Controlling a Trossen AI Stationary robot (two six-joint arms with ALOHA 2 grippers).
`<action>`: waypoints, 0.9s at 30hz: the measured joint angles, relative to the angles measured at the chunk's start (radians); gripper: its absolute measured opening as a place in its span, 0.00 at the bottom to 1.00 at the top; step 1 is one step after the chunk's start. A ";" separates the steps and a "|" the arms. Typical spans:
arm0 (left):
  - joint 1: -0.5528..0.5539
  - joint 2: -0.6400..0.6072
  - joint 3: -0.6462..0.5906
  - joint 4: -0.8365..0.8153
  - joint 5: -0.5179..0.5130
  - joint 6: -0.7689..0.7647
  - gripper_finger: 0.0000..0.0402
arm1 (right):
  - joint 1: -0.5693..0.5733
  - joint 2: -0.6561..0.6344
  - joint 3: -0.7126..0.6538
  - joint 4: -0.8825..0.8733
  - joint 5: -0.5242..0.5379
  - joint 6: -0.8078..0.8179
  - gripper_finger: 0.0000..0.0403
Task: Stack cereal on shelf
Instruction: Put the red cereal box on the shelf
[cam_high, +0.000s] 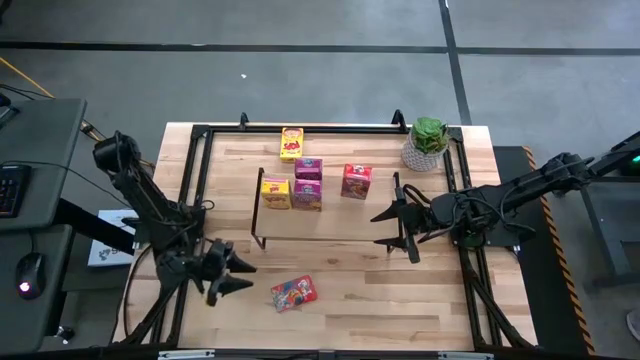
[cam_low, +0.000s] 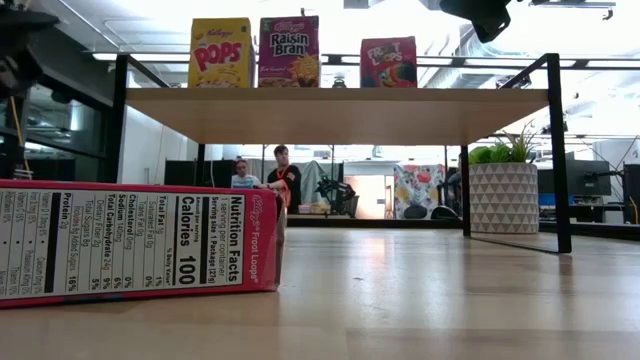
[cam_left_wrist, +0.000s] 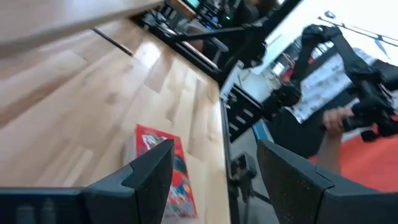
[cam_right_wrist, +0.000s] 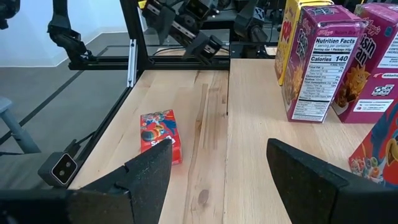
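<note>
Cereal stacking, near complete: five boxes stand on the shelf.
The last red box lies flat just ahead of the left gripper, fingers apart; the right gripper, also apart, waits beside the shelf.

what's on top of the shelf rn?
On the shelf: two yellow boxes, two magenta boxes, red box. Neither magenta box sits on another.
</note>
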 joint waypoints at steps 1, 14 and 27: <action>0.015 0.000 0.000 0.000 0.006 0.000 0.55 | 0.000 0.000 0.000 0.000 0.000 0.000 0.63; -0.004 0.248 0.378 -0.127 0.114 0.286 0.55 | 0.000 0.000 0.000 -0.003 0.000 0.003 0.63; 0.003 0.799 0.851 -0.996 -0.146 -0.225 0.37 | 0.000 0.000 0.000 -0.004 0.001 0.021 0.63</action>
